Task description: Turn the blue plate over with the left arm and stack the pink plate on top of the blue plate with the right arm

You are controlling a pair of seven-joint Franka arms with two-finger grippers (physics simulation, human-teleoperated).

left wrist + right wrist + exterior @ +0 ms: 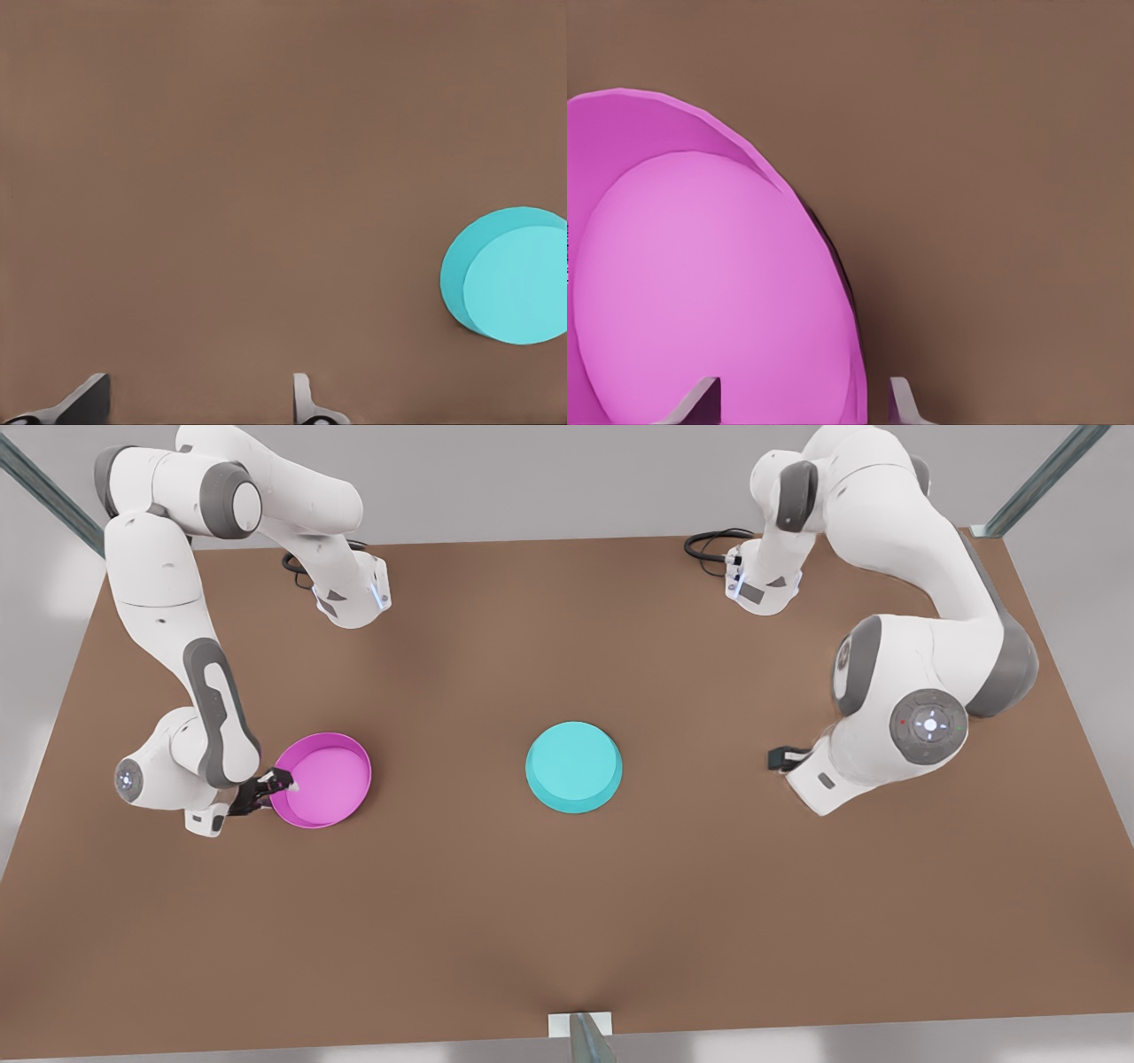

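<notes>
My right jaws, apart astride the pink plate rim at lower left, could tip it when clamping; my left jaws, apart, wait right of the upturned blue plate.

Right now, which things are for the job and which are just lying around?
For the job:
pink plate, with the right hand open around its rim
blue plate, mid-table
left hand, open, waiting at the front view's right

Just lying about:
black cables by the arm bases
table
metal frame posts
</notes>
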